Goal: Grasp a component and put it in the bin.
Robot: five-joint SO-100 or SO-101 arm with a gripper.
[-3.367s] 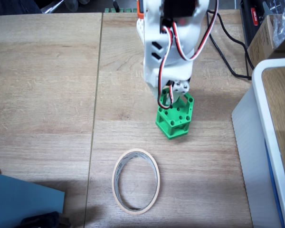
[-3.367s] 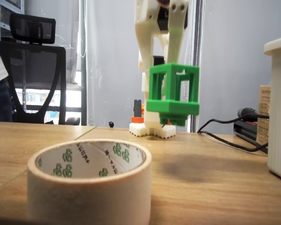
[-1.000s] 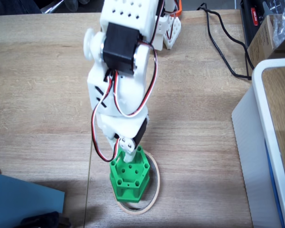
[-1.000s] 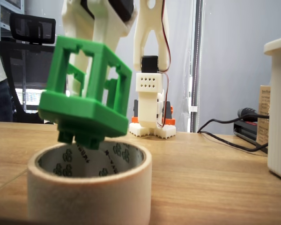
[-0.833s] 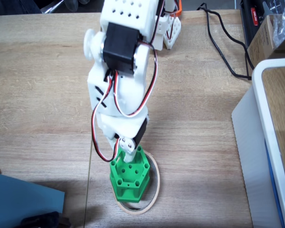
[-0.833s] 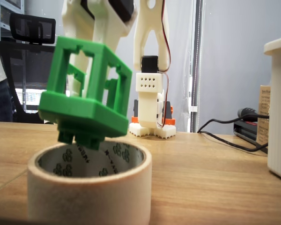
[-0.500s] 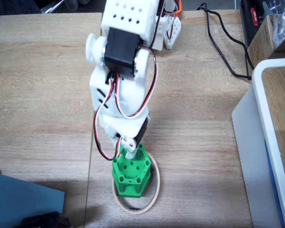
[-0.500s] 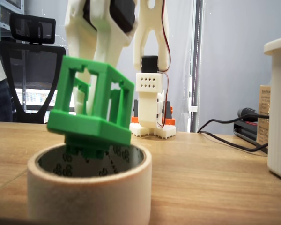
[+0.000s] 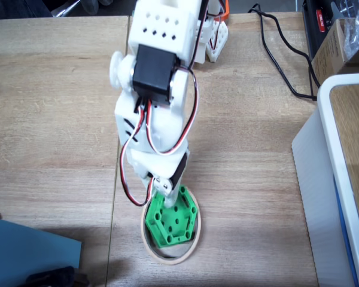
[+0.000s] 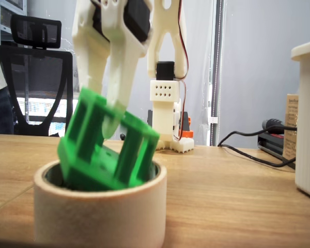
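Note:
The green component [image 9: 173,223] sits only partly inside the bin [image 9: 145,234], a beige tape ring on the table. In the low fixed view the component [image 10: 106,155] is strongly tilted, its lower part sunk in the bin [image 10: 101,214] and its upper part sticking out above the rim. My white gripper [image 9: 163,195] hangs right over the ring's far edge. One finger [image 10: 112,116] still reaches into the block's open upper side and touches it. The arm and the block hide how far apart the jaws stand.
A large white container with a blue edge [image 9: 332,179] stands at the right. Black cables [image 9: 284,66] run across the back right. A blue sheet [image 9: 30,251] lies at the front left corner. The arm's base [image 10: 168,121] stands behind the ring.
The arm has lowered the green component from above the ring into it. In the last half second the block dropped further and tipped over sharply.

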